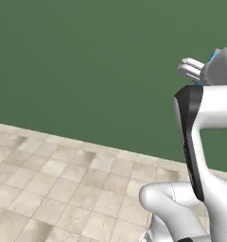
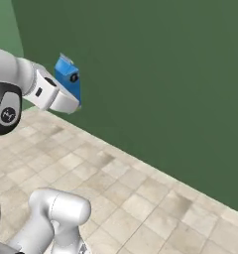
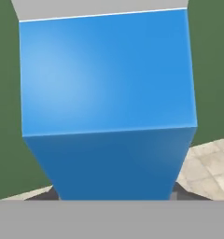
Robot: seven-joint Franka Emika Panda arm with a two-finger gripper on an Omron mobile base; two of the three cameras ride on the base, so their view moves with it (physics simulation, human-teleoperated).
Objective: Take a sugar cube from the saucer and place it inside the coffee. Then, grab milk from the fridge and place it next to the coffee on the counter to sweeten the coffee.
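Observation:
The milk (image 2: 69, 79) is a blue carton held up in the air, well above the floor, with my gripper (image 2: 74, 93) shut on it. In the hand view its blue side (image 3: 107, 93) takes up nearly the whole picture, with the white edge of its top at the far end. From the left base view I see the pale fingers (image 1: 191, 68) of my gripper (image 1: 195, 71) beside the wrist, and a sliver of the blue milk (image 1: 213, 56) behind them. The coffee, saucer, sugar cube, fridge and counter are out of view.
A plain dark green wall (image 1: 87, 66) stands ahead of the base. Beige stone floor tiles (image 1: 63, 189) run up to its foot, and the same floor (image 2: 141, 198) spreads out on the right side.

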